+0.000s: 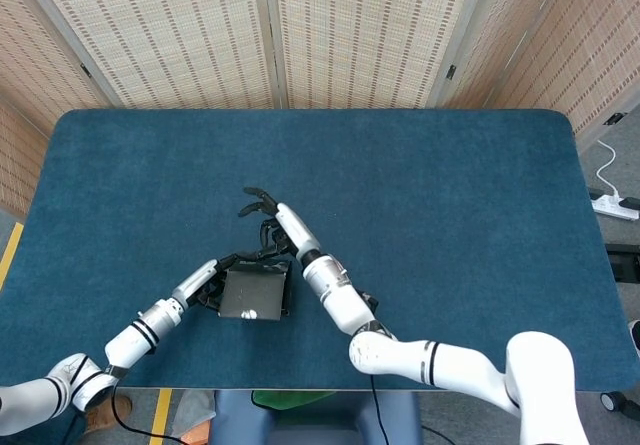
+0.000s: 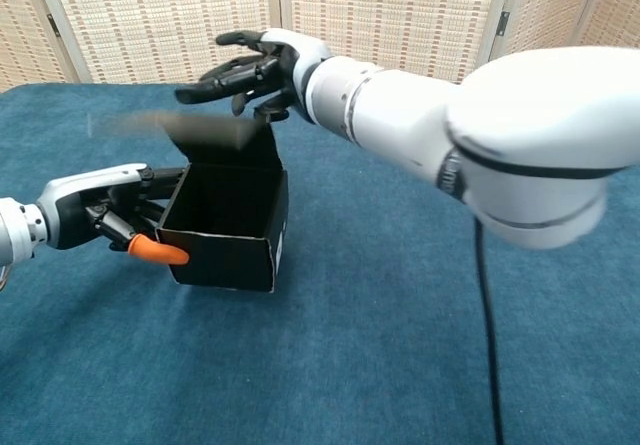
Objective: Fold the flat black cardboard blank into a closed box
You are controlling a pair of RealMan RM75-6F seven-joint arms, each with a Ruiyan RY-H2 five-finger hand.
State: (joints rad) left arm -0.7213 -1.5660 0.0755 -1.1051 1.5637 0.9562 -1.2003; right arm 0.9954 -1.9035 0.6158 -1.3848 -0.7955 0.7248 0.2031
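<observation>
On the blue table, near its front edge: everything sits low in the head view, left of centre.
Left hand [image 2: 95, 212]: it grips the box's left wall from outside, fingers against the cardboard and an orange-tipped finger [image 2: 158, 252] hooked at the lower front corner. It is closed on the box, steadying it.
Box [image 2: 228, 227]: just to the right of the left hand, standing on the table [image 1: 450, 195] with its open mouth toward the chest camera. Walls and base are already up, so the fold looks well along.
Lid flap [image 2: 215, 133]: hinged at the box's back edge, directly under the right hand and tilted forward over the opening. It is motion-blurred in the chest view, so its exact angle cannot be told.
Right hand [image 2: 247, 70]: above and behind the box, palm down, fingers spread and holding nothing. Whether the fingertips touch the flap cannot be told.
Handling: thin cardboard, probably light and stiff only along its creases. The walls would likely buckle under a hard squeeze, and the box may slide on the cloth if pushed unsupported.
Where to hold: best kept by the outer wall near a corner, as the left hand does; the flap is best pressed flat near its free edge.
Room: open table lies beyond and to the right of the right hand; the front edge is near the left hand.
</observation>
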